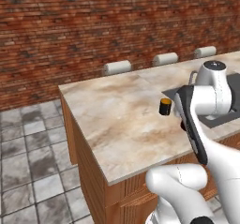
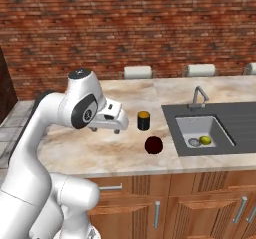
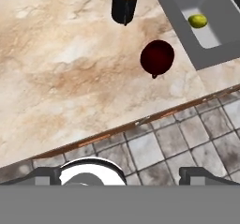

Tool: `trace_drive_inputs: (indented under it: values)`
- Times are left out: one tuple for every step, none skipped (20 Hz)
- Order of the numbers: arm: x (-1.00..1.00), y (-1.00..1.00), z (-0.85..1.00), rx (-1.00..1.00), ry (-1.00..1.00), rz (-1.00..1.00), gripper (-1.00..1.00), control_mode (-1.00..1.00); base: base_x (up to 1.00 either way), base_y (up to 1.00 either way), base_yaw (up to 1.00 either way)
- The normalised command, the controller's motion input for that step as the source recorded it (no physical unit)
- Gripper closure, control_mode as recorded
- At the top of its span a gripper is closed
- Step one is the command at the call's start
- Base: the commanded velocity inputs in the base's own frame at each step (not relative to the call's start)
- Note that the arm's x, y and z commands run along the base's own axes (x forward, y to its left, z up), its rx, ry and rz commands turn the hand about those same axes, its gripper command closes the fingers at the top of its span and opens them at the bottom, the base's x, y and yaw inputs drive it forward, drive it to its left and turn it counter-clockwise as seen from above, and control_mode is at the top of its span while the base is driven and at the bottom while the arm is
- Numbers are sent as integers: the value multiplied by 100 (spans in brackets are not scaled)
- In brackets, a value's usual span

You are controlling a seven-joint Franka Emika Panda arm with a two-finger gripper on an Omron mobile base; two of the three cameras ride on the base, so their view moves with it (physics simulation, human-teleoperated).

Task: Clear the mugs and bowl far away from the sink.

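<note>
Gripper (image 2: pixel 116 128) fully open, empty, hovering above the counter (image 2: pixel 90 143). Advice: descend squarely over the dark red mug (image 3: pixel 157 57), avoiding the black mug (image 3: pixel 124 3) nearby.

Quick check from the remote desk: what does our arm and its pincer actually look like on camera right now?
The arm is glossy white with rounded, tube-like links and dark grey joint rings; a round dark cap tops the wrist joint. In the left base view a black strip runs along one link. The pincer sits on a blocky white hand, with two small dark finger tips. No loose cables show.
</note>
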Motion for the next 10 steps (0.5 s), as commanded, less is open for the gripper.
trace_drive_inputs:
  values:
    - [1, -22, -9, 0, 0, 0, -100, -100, 0, 0, 0]
    - [4, -18, -12, 0, 0, -1, -100, -100, 0, 0, 0]
    - [16, -35, -15, 1, 0, 0, -100, -100, 0, 0, 0]
    - [24, -34, -12, 4, 0, 0, -100, -100, 0, 0, 0]
    - [21, -35, -22, 7, 0, -4, -100, -100, 0, 0, 0]
    - [24, -26, -29, 6, 0, -9, -100, -100, 0, 0, 0]
    - [27, -12, -32, 1, 0, -10, -100, -100, 0, 0, 0]
    - [21, -13, -36, 0, 0, -9, -100, -100, 0, 0, 0]
    - [18, -12, -42, 0, 0, -10, -100, -100, 0, 0, 0]
    - [26, -14, -44, 0, 3, -12, -100, -100, 0, 0, 0]
